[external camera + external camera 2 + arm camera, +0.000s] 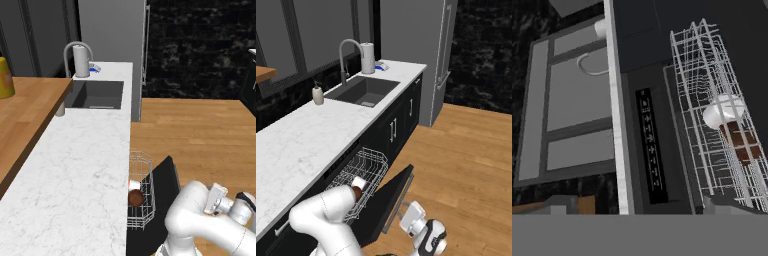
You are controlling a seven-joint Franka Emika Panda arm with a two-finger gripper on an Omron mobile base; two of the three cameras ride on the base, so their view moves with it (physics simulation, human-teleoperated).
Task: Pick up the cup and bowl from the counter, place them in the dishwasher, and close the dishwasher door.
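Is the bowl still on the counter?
No, the bowl sits in the dishwasher's wire rack beside the cup.

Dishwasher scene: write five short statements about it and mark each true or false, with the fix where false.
1. The cup and the bowl lie in the wire rack. True.
2. The dishwasher door is shut. False: it hangs partly open, with the rack pulled out above it.
3. The bowl sits on the counter by the sink. False: it is in the rack, next to the cup.
4. The claw holds the cup. False: the cup rests in the rack, apart from the claw.
5. A soap bottle stands on the counter beside the sink. True.
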